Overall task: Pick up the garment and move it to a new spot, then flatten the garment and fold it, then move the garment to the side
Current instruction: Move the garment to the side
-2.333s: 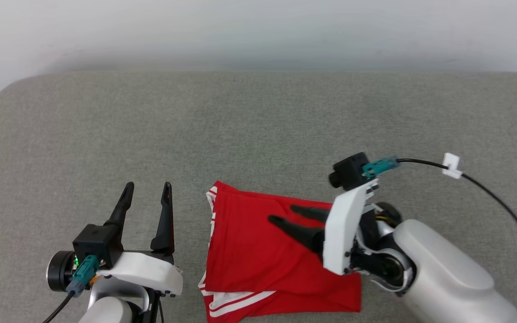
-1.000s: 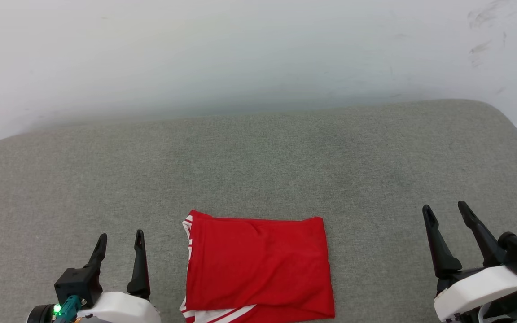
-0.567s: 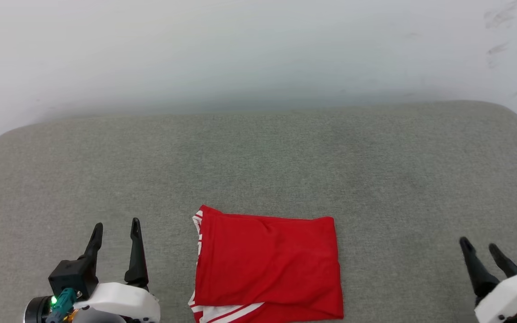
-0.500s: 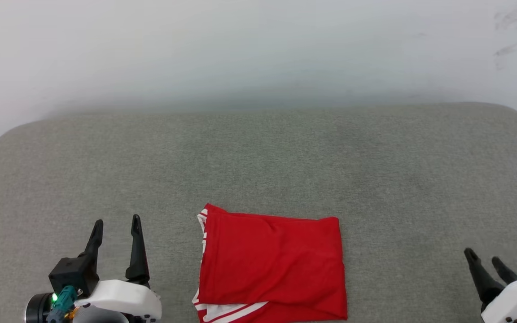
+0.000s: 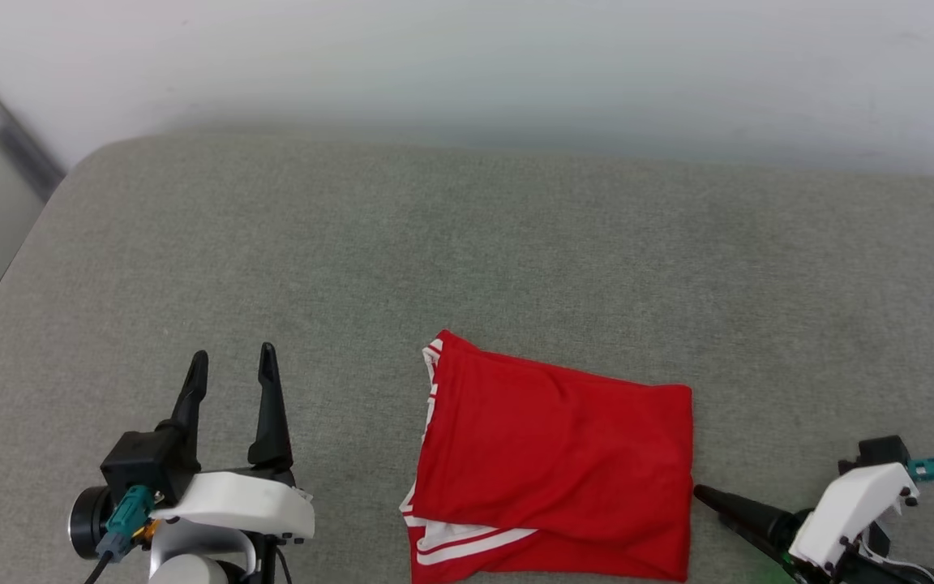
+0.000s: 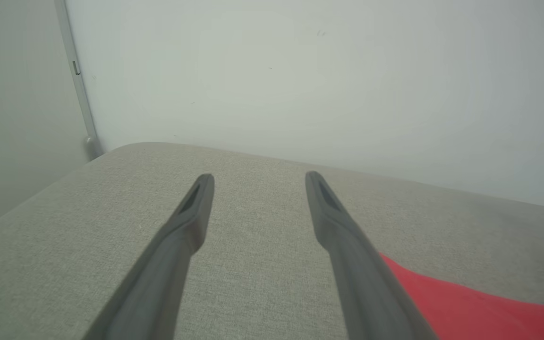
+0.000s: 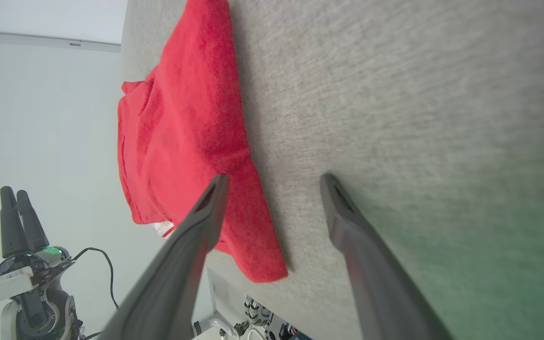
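Folded garment (image 5: 556, 462) lies flat; right tool (image 7: 274, 178) open, empty, low beside its edge, likely for sliding aside; left tool (image 5: 232, 361) open, empty.

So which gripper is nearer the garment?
The right gripper, fingers aimed sideways at the garment, close by its right edge; the left gripper stands apart, fingers pointing forward.

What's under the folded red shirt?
The red fabric shirt lies on the grey upholstered surface; a white striped sleeve end peeks from under its near edge. Deeper layers are covered.
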